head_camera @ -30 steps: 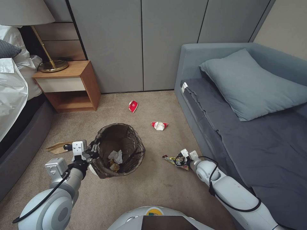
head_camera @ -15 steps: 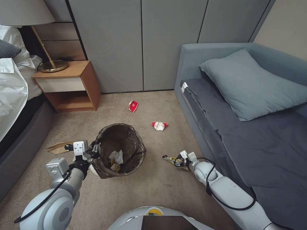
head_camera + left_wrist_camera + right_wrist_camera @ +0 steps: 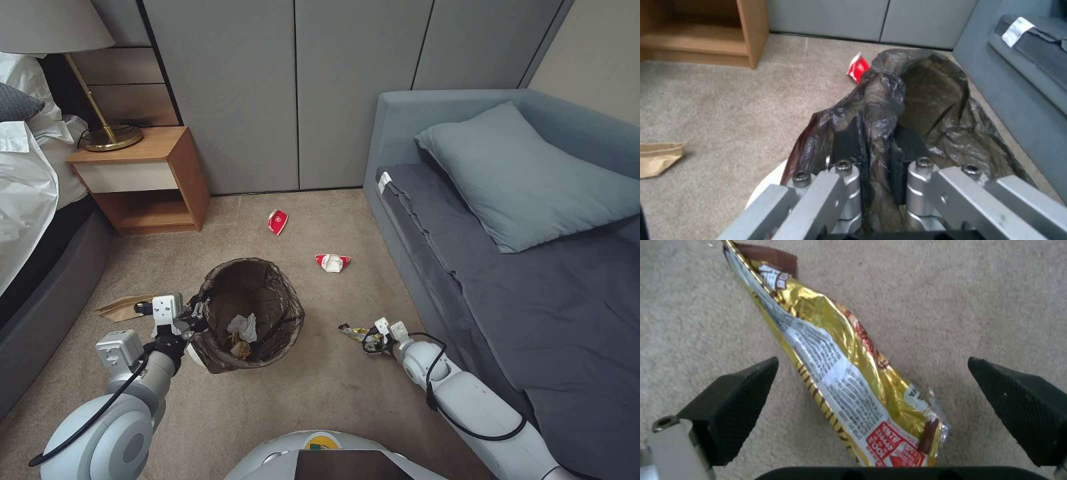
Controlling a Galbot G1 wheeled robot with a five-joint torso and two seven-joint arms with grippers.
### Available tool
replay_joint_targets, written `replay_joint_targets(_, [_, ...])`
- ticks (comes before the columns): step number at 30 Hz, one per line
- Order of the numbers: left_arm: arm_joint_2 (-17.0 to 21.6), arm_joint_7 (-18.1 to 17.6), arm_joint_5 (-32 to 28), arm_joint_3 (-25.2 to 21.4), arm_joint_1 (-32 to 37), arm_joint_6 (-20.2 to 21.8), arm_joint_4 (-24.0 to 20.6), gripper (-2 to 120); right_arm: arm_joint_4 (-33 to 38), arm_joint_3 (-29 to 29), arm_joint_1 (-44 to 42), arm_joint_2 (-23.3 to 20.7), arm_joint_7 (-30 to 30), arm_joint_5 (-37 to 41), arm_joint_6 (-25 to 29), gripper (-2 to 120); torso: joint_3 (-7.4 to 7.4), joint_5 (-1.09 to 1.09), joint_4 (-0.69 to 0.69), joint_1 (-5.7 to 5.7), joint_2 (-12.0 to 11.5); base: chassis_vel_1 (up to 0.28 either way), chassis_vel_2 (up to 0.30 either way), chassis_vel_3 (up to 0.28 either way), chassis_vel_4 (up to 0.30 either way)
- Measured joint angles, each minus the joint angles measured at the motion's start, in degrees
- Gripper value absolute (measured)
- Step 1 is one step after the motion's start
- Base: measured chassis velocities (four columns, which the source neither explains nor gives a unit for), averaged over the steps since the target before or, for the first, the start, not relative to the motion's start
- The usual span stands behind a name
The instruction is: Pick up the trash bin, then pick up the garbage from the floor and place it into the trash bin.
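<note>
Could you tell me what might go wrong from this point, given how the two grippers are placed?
1. The right gripper is open with the gold wrapper lying slantwise between its fingers; closing on flat, slick foil against the carpet might let it slip out.
2. The left gripper is shut on the trash bin through the loose bag at the rim; the bin may tilt or the bag pull off.

White rounded arm shells, black looping cables, silver bolted claw links, black textured pads [image 3: 735, 400]
</note>
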Motion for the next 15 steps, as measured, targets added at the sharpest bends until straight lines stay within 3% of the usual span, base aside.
replay_joint_targets(15, [0.11,0.02,0.02,0.13,0.09,0.01,0.0,8,-2.69,-0.57,0.63,2.45,-0.22,-1.05,0.89,100,0.0,0.0,0.0,0.0,0.0,0.0,0.0,0.0,0.0])
